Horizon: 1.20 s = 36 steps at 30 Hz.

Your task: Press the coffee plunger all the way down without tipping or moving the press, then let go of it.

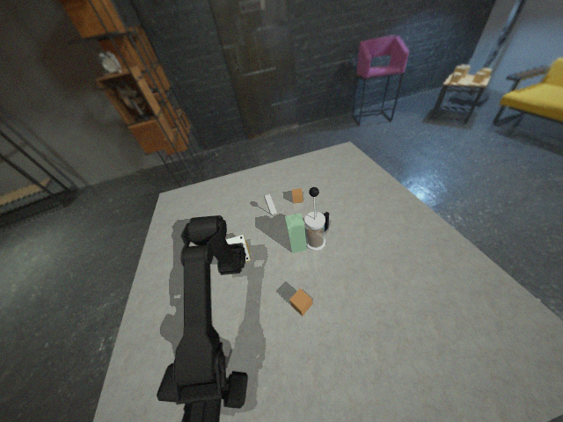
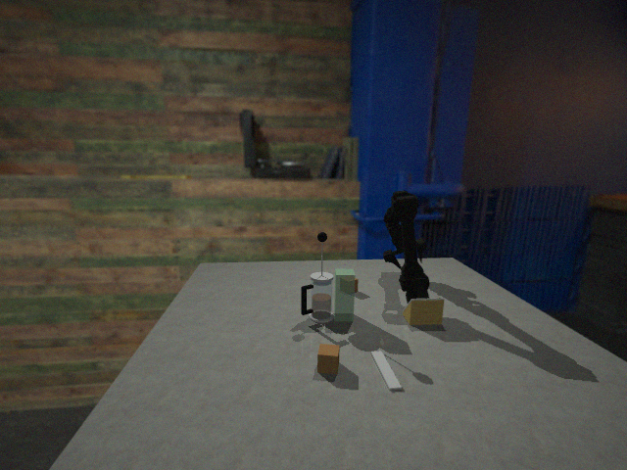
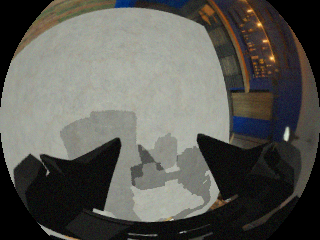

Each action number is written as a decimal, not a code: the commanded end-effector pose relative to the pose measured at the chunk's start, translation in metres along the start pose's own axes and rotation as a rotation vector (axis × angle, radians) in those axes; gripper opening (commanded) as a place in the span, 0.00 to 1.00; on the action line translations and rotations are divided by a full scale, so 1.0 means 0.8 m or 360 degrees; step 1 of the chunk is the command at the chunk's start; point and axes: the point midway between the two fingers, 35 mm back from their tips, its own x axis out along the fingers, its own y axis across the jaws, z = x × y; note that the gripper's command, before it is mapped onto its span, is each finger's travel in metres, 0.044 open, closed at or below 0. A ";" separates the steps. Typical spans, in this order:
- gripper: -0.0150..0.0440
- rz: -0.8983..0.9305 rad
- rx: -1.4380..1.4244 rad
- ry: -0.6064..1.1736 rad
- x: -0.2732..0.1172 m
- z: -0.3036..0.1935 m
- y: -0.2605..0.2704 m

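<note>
The coffee press (image 1: pixel 315 236) (image 2: pixel 321 305) stands upright, its black handle on the side away from the green box. Its plunger is up: the black knob (image 1: pixel 313 192) (image 2: pixel 321 236) sits on a thin rod high above the white lid (image 1: pixel 314 220) (image 2: pixel 321 277). My gripper (image 3: pixel 159 140) is open and empty, above the table. In the top view it is left of the press, well apart from it; in the exterior view it is to the right of the press and farther back. The press is not visible in the wrist view.
A tall green box (image 1: pixel 296 236) (image 2: pixel 344 298) stands close beside the press, on my arm's side. One orange cube (image 1: pixel 301 301) is nearer the arm's base, another orange cube (image 1: pixel 297 195) (image 2: pixel 327 358) beyond the press. A white bar (image 1: pixel 270 204) (image 2: pixel 386 370) and yellow wedge (image 2: pixel 426 312) lie on the table.
</note>
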 end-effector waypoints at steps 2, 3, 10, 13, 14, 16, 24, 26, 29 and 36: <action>1.00 0.0149 -0.0128 0.0028 -0.004 -0.007 0.055; 1.00 0.0187 -0.0163 0.0028 -0.007 -0.009 0.070; 1.00 0.0423 -0.0413 0.0033 -0.040 -0.031 0.161; 1.00 0.0515 -0.0533 0.0031 -0.061 -0.048 0.198; 1.00 0.0563 -0.0581 0.0023 -0.070 -0.052 0.211; 1.00 0.0623 -0.0654 0.0013 -0.086 -0.065 0.231; 1.00 0.0892 -0.0958 -0.0068 -0.172 -0.130 0.304; 1.00 0.0953 -0.1039 -0.0104 -0.196 -0.149 0.317; 1.00 0.1058 -0.1156 -0.0164 -0.236 -0.179 0.329; 1.00 0.1298 -0.1407 -0.0360 -0.332 -0.248 0.334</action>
